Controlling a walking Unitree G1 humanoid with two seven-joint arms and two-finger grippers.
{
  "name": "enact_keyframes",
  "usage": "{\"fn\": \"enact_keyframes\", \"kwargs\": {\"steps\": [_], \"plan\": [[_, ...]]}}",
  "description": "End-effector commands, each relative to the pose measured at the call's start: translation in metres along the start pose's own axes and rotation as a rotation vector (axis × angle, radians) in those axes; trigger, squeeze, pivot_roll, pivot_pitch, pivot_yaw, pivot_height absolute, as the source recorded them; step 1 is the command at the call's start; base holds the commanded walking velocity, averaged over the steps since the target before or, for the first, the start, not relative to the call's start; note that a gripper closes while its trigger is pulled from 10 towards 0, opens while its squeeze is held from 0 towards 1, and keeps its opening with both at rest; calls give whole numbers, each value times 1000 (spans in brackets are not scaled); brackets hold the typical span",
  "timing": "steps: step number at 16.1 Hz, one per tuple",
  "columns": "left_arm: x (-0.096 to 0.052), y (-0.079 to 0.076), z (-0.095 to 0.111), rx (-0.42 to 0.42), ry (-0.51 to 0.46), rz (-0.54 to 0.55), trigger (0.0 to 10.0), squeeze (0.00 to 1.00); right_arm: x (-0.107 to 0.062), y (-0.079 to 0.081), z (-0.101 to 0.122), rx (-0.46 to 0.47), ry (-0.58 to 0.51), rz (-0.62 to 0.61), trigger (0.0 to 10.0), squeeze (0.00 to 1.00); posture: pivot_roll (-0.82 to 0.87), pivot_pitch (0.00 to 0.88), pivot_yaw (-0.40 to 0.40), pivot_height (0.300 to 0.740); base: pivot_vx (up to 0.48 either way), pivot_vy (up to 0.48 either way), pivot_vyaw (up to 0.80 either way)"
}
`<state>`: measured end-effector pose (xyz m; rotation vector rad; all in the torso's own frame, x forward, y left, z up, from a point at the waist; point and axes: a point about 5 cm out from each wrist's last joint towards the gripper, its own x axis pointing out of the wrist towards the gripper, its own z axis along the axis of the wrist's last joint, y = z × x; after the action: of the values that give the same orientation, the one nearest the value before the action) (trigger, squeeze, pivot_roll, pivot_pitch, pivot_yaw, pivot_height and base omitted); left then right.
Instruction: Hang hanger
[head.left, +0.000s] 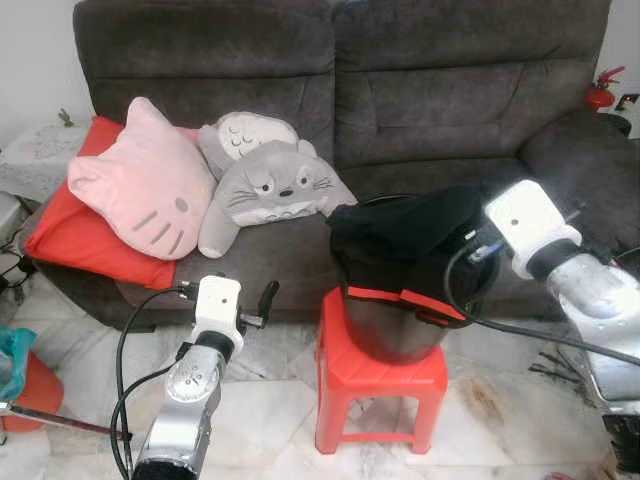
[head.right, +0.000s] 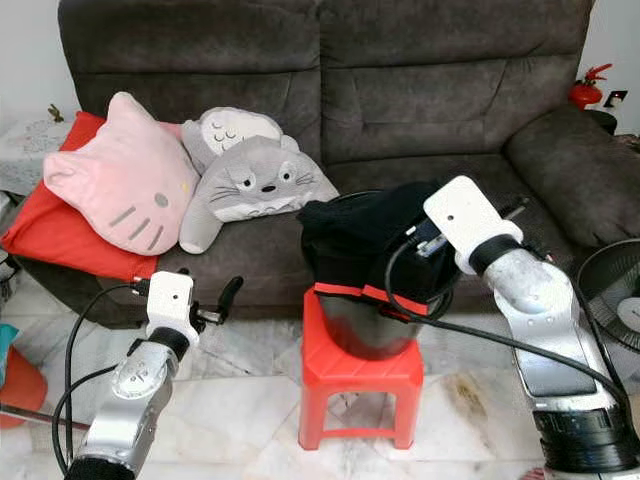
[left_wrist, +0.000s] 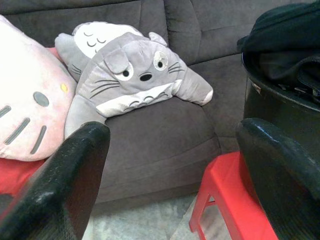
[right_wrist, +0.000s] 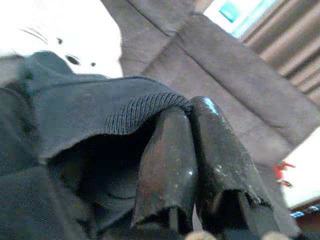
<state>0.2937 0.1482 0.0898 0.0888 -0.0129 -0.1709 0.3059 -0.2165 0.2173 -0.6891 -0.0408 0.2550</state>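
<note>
Right wrist view: right gripper (right_wrist: 192, 117) pinched on the ribbed hem of a black garment (head.left: 405, 235) heaped in the steel bucket (head.left: 385, 330) on a red plastic stool (head.left: 375, 385); left gripper (left_wrist: 175, 165) released, idle; no hanger discernible, hanging seemingly not begun.

Head pair looks down on sofa (head.left: 340, 90) and stool (head.left: 380, 375) — wrist views close in.

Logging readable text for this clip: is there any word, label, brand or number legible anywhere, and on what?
No readable text in any view.
The fire extinguisher by the sofa is too small to show a label.
The metal pot on the red stool, the black garment and both plush cushions bear no lettering.
</note>
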Motion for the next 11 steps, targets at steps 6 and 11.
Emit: {"fn": "enact_keyframes", "kwargs": {"steps": [6,11], "plan": [[1,1,-1,-1,3,2,10000,0,-21,44,-19,24,192,356,0,0,-84,0,49,740,0,0,0],[0,1,-2,-1,5,0,10000,0,-30,38,-31,0,343,304,0,0,-82,0,49,740,0,0,0]]}}
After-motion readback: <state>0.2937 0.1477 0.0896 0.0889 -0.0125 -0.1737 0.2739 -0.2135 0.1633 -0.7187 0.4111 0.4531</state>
